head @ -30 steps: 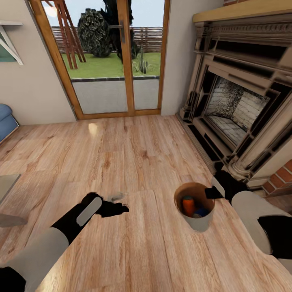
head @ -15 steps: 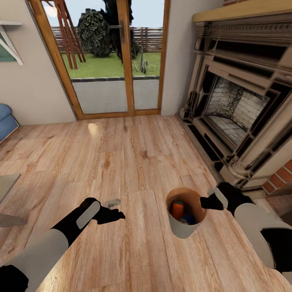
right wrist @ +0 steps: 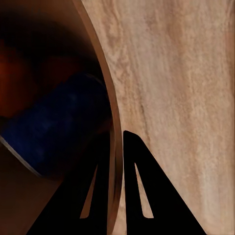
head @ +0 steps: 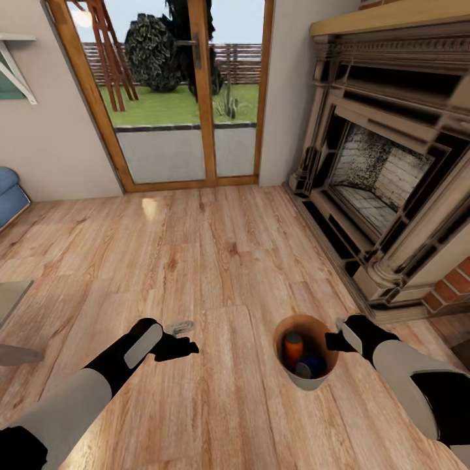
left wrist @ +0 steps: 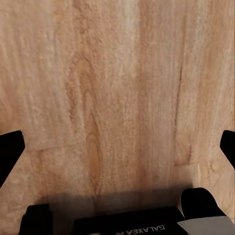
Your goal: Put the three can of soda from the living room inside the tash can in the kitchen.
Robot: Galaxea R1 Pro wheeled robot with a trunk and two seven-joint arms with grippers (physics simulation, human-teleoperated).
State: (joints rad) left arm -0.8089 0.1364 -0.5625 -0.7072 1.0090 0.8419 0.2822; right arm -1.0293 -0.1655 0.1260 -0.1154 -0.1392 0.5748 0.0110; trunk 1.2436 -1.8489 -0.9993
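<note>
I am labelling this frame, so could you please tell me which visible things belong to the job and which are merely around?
Job:
- trash can, its rim gripped by the right gripper
- orange soda can inside it
- dark blue soda can inside it

Merely around:
- fireplace
- glass doors
- blue seat

Bare wood floor (head: 215, 261) lies open ahead, up to the glass doors (head: 189, 98); the fireplace (head: 385, 176) walls off the right side. The bin (head: 307, 378), pinched at its rim by the right gripper (head: 337, 338), stands between the arms.
</note>
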